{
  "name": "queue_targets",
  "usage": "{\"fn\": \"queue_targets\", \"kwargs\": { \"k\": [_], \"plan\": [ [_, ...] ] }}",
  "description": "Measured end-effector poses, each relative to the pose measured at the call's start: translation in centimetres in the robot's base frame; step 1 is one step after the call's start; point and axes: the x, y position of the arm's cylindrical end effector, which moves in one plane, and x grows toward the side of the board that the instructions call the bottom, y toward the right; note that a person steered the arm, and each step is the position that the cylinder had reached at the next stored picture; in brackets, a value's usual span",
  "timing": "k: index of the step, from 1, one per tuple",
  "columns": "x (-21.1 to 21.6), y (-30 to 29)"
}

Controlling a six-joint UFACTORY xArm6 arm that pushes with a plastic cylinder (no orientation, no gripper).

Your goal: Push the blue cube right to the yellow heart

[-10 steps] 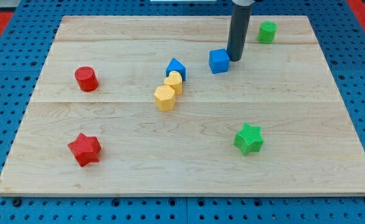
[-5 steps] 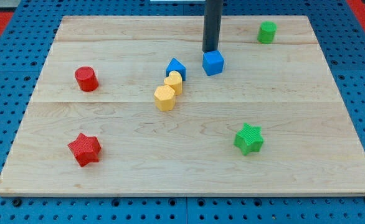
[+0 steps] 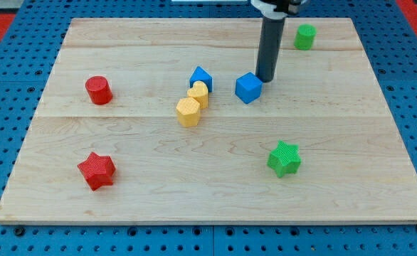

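The blue cube (image 3: 248,87) sits on the wooden board (image 3: 215,178) a little above the middle. My tip (image 3: 267,78) touches or nearly touches the cube's upper right corner. The yellow heart (image 3: 198,93) lies to the cube's left, with a gap of about one block width between them. A yellow hexagon (image 3: 188,112) rests against the heart's lower left. A second blue block (image 3: 201,77), wedge-like in shape, sits just above the heart.
A green cylinder (image 3: 305,36) stands at the view's top right, a green star (image 3: 284,158) at the lower right. A red cylinder (image 3: 98,89) is at the left and a red star (image 3: 96,170) at the lower left.
My tip went from the cube's right side to above it, then to its upper right. The blue cube slid left, then down and turned a little.
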Motion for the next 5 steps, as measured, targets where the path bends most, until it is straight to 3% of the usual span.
{"fn": "queue_targets", "kwargs": {
  "k": [1, 3, 4, 5],
  "plan": [
    [1.9, -1.8],
    [1.9, -4.3],
    [-2.1, 0.0],
    [-6.2, 9.1]
  ]
}}
